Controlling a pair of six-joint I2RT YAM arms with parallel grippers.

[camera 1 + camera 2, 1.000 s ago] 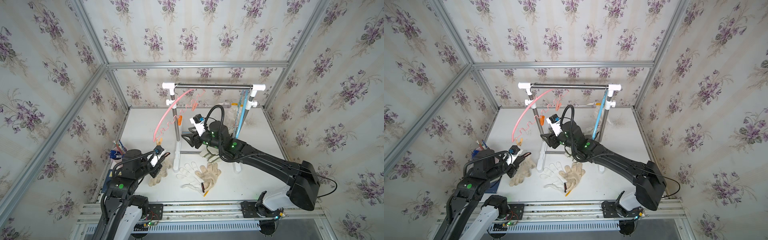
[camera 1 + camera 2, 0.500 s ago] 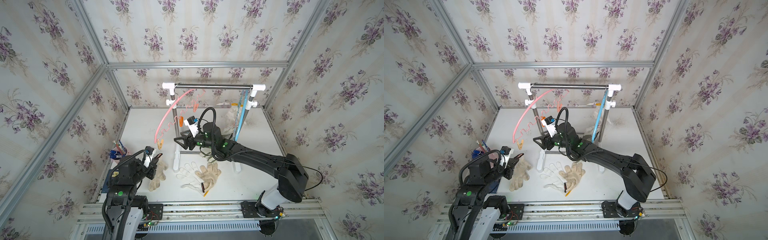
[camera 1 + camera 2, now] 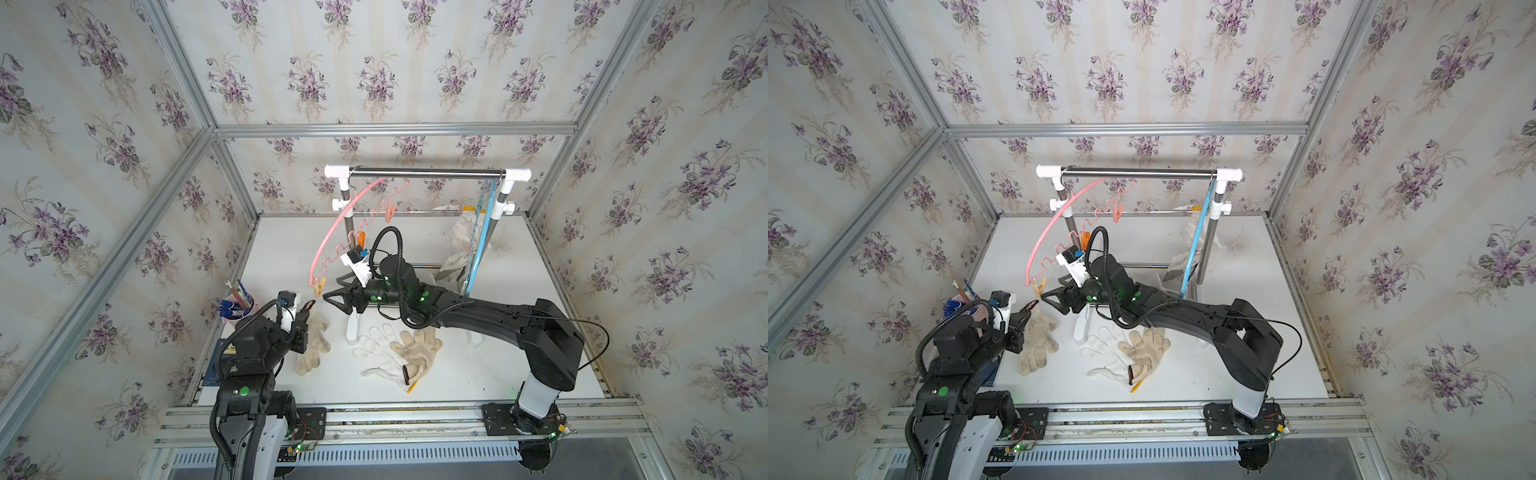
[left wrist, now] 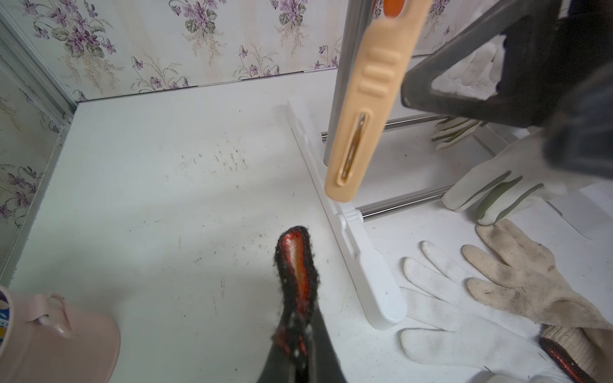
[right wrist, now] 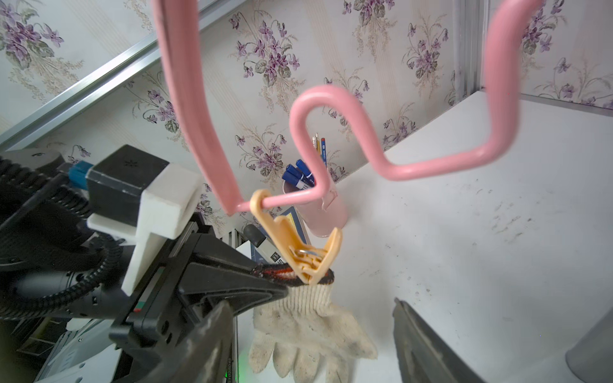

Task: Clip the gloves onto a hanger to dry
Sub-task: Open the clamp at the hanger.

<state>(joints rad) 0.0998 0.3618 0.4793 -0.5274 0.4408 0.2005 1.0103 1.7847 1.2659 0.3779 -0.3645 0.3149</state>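
Toward the tabletop's left front corner: a cream knit glove (image 3: 313,345) hangs fingers down, with its black-and-red cuff uppermost and a little below the end clip (image 3: 318,286) of the pink hanger (image 3: 332,224)
Left gripper (image 5: 275,285): closed on that cuff edge, pinching it flat and holding it up below the clip
Right gripper (image 3: 332,297): jaws spread wide and holding nothing, just beside the clip on the rack's side
Clip: a peach plastic peg threaded on the hanger's wavy lower bar; in the right wrist view its mouth lines up with the cuff edge but is closed and clear of it
Hanger: hooked over the rack's top rail (image 3: 428,173) and angled out toward the left edge
Other gloves: a white one (image 3: 376,353) and a dirty cream one (image 3: 417,347) lie overlapping near the middle of the front edge; off-white canvas ones (image 3: 455,266) hang on the blue hanger (image 3: 478,245) by the rack's right post
Handling: light, limp, stretchy knit that sags wherever it is unsupported; neither slippery nor fragile
Where to hold: the ribbed cuff, which is the thickest and firmest part, pinched near the rim with a margin left clear for the peg
Step, as judged: this glove is not yet clipped, and the right gripper has first to take and open the peg while the left keeps its grip
Risk: a shallow bite could let the cuff pull out, and the free-hanging hanger may swing
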